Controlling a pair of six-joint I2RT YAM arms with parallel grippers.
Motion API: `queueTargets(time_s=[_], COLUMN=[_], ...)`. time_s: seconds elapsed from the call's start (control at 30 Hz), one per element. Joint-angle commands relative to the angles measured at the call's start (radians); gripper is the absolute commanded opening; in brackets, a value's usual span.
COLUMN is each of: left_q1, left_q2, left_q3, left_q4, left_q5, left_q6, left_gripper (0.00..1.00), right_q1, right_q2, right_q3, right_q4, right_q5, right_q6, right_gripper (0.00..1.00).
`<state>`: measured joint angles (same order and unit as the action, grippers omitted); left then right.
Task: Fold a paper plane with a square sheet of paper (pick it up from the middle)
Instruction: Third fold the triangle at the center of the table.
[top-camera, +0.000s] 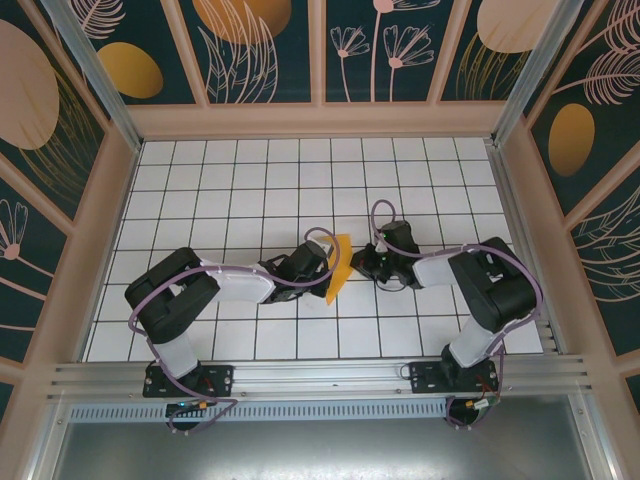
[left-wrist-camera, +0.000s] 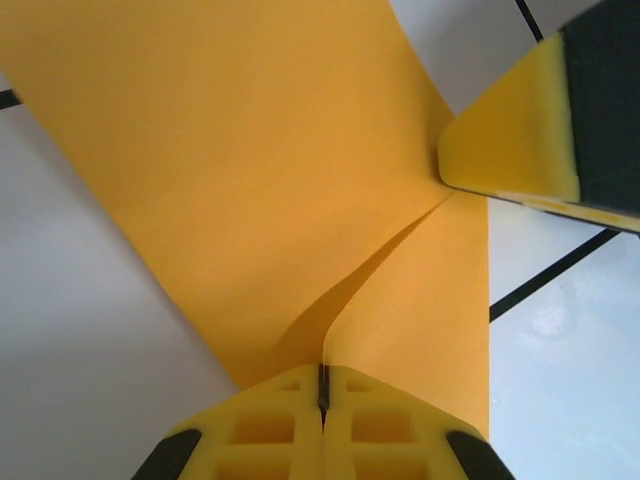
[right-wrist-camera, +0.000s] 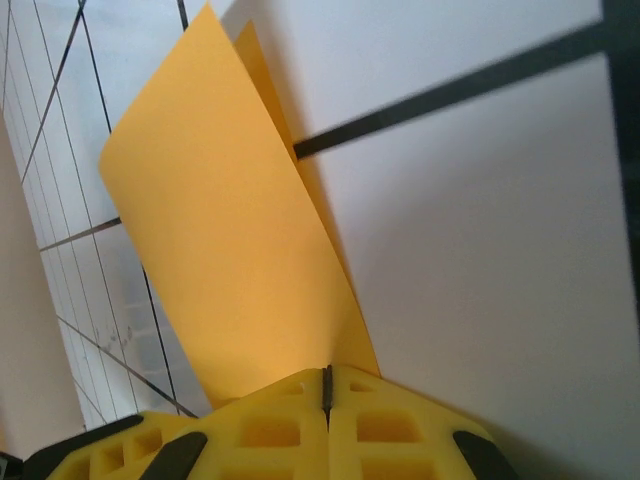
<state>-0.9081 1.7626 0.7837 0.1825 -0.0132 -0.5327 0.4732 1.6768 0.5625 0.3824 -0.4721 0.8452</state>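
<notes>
Okay, the orange-yellow sheet of paper (top-camera: 339, 264) stands up on edge over the white gridded table (top-camera: 250, 190), pinched from both sides. It is unclear whether the sheet's low corner touches the table. The left claw (top-camera: 322, 266) sits at the sheet's left side, clamped on the paper. In the left wrist view its yellow fingers (left-wrist-camera: 390, 420) meet with just a thin seam between them, and the sheet comes straight out of that seam. The right claw (top-camera: 364, 264) sits at the sheet's right side, also clamped on the paper. In the right wrist view the sheet rises from the seam between its fingers (right-wrist-camera: 400, 420) and leans up and left, with a second layer of the sheet peeking out behind the front one. From the left wrist, one yellow pad (left-wrist-camera: 510, 130) of the right claw touches the sheet's far edge, and a soft crease runs across the sheet from that pad down to the left claw's seam. The sheet is bent, not flat.
</notes>
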Motion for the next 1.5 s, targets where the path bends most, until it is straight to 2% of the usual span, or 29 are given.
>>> queueTargets(time_s=[0.0,0.23,0.37,0.63,0.83,0.97,1.13,1.47], left_q1=[0.001,0.001,0.0,0.001,0.001,0.001,0.001,0.0], left_q2=[0.044,0.047,0.049,0.038,0.027,-0.001,-0.021,-0.088], left_q3=[-0.029,-0.027,-0.025,-0.031,-0.034,-0.044,-0.042,-0.044], left_q4=[-0.159,-0.164,-0.166,-0.167,-0.173,-0.169,-0.171,-0.18], left_q5=[-0.016,-0.017,-0.02,-0.023,-0.016,-0.015,-0.007,-0.016], left_q6=[0.015,0.016,0.016,0.017,0.023,0.02,0.027,0.017], left_gripper=[0.0,0.0,0.0,0.0,0.0,0.0,0.0,0.09], right_q1=[-0.002,-0.004,-0.006,-0.006,0.002,0.03,0.068,0.178], right_q2=[0.036,-0.091,-0.06,0.046,-0.043,-0.126,-0.16,-0.056], right_q3=[0.01,0.041,0.061,0.024,0.005,0.005,-0.011,0.011], right_q4=[-0.082,-0.087,-0.069,-0.028,-0.054,-0.07,-0.046,-0.019], right_q5=[0.055,0.02,-0.015,0.015,0.022,0.029,0.033,0.057], right_q6=[-0.024,-0.033,-0.037,-0.017,-0.01,-0.019,0.004,0.031], right_gripper=[0.0,0.0,0.0,0.0,0.01,0.04,0.05,0.06])
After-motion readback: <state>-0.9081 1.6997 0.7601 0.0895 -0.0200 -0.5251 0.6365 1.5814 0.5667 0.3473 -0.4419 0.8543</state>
